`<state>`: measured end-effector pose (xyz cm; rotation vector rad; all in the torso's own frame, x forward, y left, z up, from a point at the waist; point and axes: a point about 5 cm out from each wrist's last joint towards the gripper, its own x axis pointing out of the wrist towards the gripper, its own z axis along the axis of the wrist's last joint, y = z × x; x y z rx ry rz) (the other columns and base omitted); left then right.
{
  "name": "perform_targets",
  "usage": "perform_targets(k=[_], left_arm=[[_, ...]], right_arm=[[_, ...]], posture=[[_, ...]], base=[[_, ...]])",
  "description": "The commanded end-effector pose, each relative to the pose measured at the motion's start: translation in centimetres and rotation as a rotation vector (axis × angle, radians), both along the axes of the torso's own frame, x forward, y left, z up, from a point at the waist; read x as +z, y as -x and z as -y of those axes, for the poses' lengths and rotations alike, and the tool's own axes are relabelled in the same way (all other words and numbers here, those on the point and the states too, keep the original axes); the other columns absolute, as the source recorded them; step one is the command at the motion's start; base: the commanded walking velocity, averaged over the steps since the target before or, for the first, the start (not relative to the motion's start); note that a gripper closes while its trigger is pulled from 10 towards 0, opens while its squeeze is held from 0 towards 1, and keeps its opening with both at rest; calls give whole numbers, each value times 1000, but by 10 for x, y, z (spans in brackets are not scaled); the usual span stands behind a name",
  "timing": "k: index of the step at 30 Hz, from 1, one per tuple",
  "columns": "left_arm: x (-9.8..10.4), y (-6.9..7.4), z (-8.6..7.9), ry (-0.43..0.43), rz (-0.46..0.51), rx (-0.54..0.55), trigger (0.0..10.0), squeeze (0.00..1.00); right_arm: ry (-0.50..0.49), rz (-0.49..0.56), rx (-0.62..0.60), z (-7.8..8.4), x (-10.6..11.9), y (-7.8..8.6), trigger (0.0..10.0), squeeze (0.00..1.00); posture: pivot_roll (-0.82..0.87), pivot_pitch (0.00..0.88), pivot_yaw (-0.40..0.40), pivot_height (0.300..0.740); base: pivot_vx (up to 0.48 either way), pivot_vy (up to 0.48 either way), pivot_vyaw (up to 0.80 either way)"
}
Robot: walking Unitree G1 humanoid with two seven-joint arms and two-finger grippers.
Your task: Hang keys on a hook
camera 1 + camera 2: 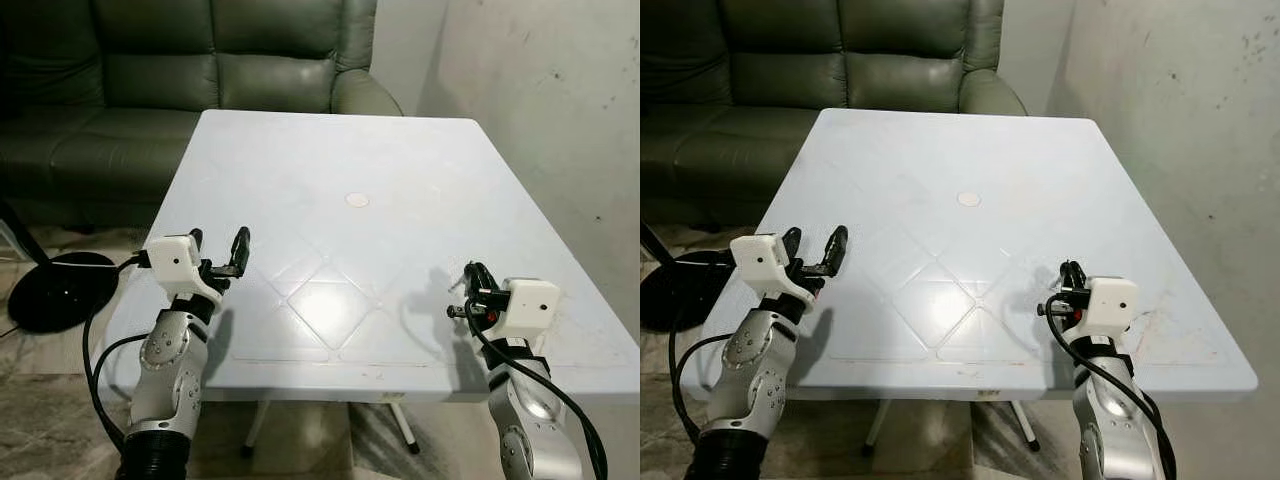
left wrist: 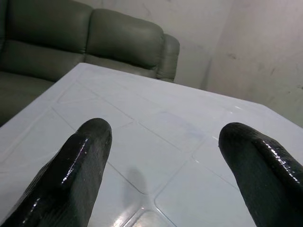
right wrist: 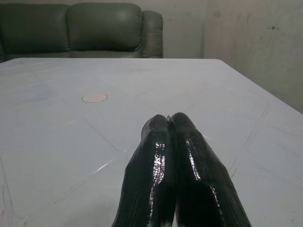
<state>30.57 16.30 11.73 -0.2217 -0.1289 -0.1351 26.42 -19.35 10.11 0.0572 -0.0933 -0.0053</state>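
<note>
**White table, no hook in sight**

Your white table (image 1: 400, 160) fronts a green sofa (image 1: 180, 60). The left gripper (image 1: 222, 255) hovers, fingers spread wide. The right gripper (image 3: 170, 120) is pinched together, a tiny metal glint at its tips, possibly the keys. Next, you likely must locate the hook.

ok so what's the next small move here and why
Probably turn the head to look for the hook. The left gripper hangs open over the table's near left edge, the right gripper is shut over its near right, and ahead lie table, sofa and wall.
</note>
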Motion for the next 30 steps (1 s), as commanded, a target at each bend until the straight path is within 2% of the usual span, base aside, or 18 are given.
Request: perform_targets(k=[1, 4, 14, 19, 30], left_arm=[[5, 0, 1, -14, 21, -8, 10000, 0], [6, 0, 2, -58, 27, -10, 10000, 0], [4, 2, 2, -36, 16, -10, 10000, 0], [3, 2, 2, 2, 8, -1, 10000, 0], [3, 4, 0, -7, 4, 3, 10000, 0]], right_arm=[[1, 14, 0, 1, 5, -1, 10000, 0], [0, 14, 0, 1, 5, -2, 10000, 0], [0, 12, 0, 1, 5, -2, 10000, 0], [1, 10, 3, 1, 5, -1, 10000, 0], [1, 5, 4, 0, 4, 0, 10000, 0]], posture=[[-6, 0, -13, 740], [-5, 0, -15, 740], [-2, 0, -19, 740], [-1, 0, -19, 740], [2, 0, -18, 740]], base=[[0, 0, -525], [0, 0, -525], [0, -412, -525], [0, 0, -525], [0, 0, -525]])
